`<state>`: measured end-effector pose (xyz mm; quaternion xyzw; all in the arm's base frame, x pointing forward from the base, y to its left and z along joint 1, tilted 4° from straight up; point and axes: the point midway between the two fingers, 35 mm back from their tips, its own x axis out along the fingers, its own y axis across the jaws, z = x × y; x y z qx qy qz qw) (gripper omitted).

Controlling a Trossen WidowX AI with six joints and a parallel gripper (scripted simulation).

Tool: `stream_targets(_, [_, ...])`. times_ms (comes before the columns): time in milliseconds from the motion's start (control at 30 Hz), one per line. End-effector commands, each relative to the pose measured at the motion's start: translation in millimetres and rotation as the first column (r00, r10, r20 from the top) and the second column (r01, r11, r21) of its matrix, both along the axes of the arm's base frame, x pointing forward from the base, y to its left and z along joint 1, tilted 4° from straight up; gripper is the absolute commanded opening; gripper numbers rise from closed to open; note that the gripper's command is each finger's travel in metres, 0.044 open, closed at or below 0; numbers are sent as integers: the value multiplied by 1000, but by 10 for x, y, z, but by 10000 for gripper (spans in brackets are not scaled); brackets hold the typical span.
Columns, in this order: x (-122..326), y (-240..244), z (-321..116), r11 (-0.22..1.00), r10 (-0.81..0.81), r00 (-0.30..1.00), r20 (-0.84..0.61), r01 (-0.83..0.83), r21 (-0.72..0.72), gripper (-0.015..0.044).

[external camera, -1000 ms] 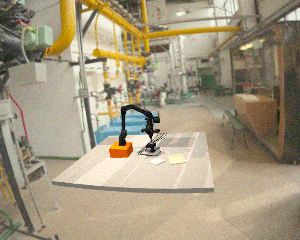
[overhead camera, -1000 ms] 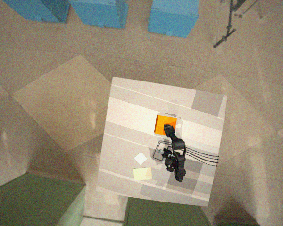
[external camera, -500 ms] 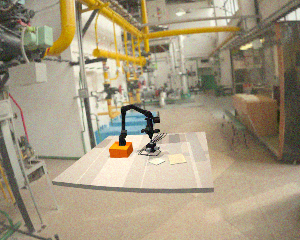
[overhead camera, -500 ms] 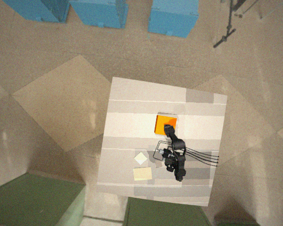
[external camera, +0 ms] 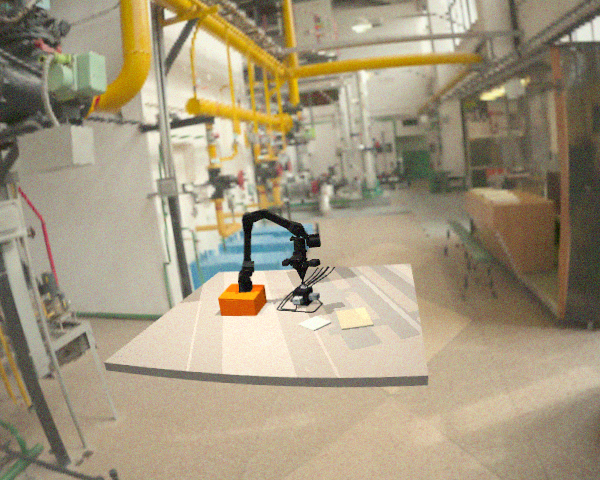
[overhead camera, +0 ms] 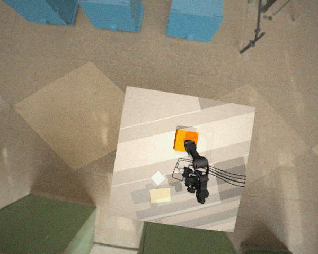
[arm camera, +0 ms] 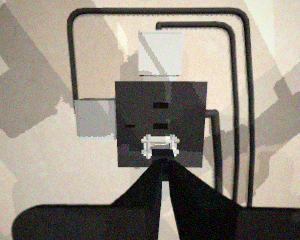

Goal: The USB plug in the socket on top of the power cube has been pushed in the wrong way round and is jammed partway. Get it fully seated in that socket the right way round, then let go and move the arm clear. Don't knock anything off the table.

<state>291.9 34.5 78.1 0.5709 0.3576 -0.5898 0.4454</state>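
Observation:
The dark square power cube (arm camera: 132, 97) (external camera: 303, 295) stands on the table with narrow black slots in its top and pale blocks (arm camera: 95, 118) (arm camera: 160, 54) at two of its sides. A pale metal frame (arm camera: 146, 146) sits on the cube's top near its lower edge in the wrist view. My gripper (arm camera: 164, 167) (external camera: 303, 281) points down there, its fingertips overlapping the frame's lower side. It is shut on the USB plug, which is mostly hidden by the fingers. How deep the plug sits and which way round it is cannot be told.
Black cables (arm camera: 160, 11) (external camera: 299, 311) loop around the cube and run off to one side. An orange block (overhead camera: 180, 141) (external camera: 241, 304) stands under the arm's base. A white diamond-shaped piece (overhead camera: 157, 178) (external camera: 314, 323) and a pale yellow rectangle (overhead camera: 160, 194) (external camera: 354, 318) lie on the table.

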Motion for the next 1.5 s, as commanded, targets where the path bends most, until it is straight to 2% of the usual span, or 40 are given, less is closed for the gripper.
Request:
stream_targets(0, [3,-5,-9,1000,4,1000,1,-4,-3,0])
stream_targets(1467, [7,-8,-62,1000,4,1000,1,-4,-3,0])
